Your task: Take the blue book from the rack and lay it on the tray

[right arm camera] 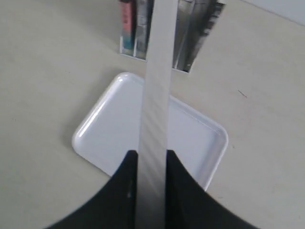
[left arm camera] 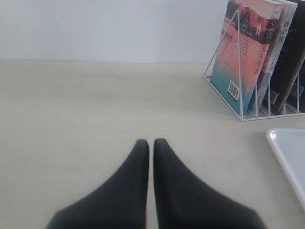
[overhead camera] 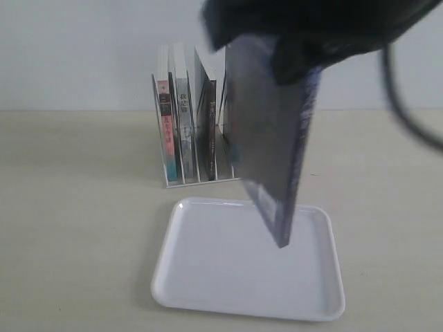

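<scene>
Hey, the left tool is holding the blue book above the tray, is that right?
Not quite: it is the right tool that is holding the blue book above the tray, as the right wrist view shows. The left tool is shut on nothing.

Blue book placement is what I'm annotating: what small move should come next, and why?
Probably lower the blue book while tipping it flat: the right gripper holds it nearly upright by its top, over the tray, its bottom corner seemingly not yet resting there.

Blurred blue book (overhead camera: 270, 138), title illegible
</scene>
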